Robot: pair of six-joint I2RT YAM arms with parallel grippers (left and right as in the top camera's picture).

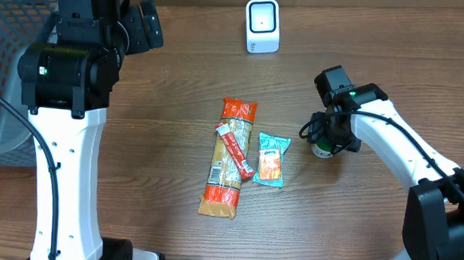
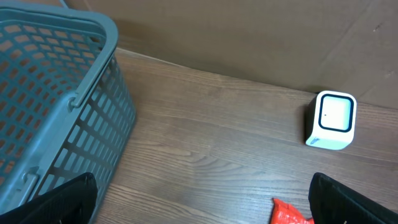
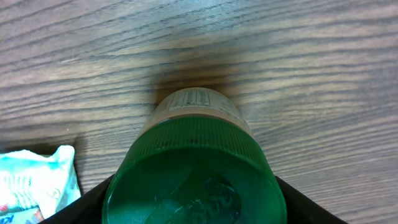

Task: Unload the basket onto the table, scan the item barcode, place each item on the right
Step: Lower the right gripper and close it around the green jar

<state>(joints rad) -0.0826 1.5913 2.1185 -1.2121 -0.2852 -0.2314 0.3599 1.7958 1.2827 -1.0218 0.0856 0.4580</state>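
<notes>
The right gripper (image 1: 328, 137) is straddling the small pale plastic bottle with a green screw lid (image 3: 194, 168), contact impossible to tell; a pinch on that round lid is risking a slip or topple. The bottle is standing upright near the teal snack packet (image 1: 271, 159), long axis vertical, lid pointing up. The left gripper (image 2: 205, 200) is hanging wide open.

The surface (image 1: 178, 87) is brown wood with a long, dark grain. In the left wrist view, a plain brown wall (image 2: 249, 37) stands behind it at 12 o'clock, evenly lit.
</notes>
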